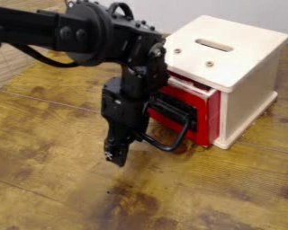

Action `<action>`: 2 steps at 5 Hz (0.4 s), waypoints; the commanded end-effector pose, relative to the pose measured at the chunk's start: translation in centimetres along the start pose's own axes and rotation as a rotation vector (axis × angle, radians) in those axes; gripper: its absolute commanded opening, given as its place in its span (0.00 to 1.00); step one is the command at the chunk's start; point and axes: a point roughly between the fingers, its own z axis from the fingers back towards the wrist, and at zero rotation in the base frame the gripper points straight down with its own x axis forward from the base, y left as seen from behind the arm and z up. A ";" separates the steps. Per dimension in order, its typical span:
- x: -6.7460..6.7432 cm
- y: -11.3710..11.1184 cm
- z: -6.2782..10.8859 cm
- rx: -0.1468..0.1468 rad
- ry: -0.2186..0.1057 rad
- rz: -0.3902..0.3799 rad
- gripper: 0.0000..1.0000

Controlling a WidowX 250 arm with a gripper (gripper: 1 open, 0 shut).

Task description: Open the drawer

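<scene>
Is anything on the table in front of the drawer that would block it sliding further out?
Nothing visible blocks it. The drawer already sits partly out of the cream box, and the wooden table ahead of it holds only the arm, with the claw low by the loop handle.

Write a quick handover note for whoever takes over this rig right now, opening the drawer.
End effector: points down at the table just left of the loop handle; open or shut cannot be told, and it appears to hold nothing.
Drawer: red front sticks out slightly from the cream box, so it looks partly open.
Done: drawer apparently started.
Left: pull the drawer further out by the handle.
</scene>
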 end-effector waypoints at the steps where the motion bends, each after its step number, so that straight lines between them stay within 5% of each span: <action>1: 3.1 -1.1 1.1 -0.030 -0.046 0.102 1.00; 2: 3.3 -1.2 1.1 -0.022 -0.051 0.114 1.00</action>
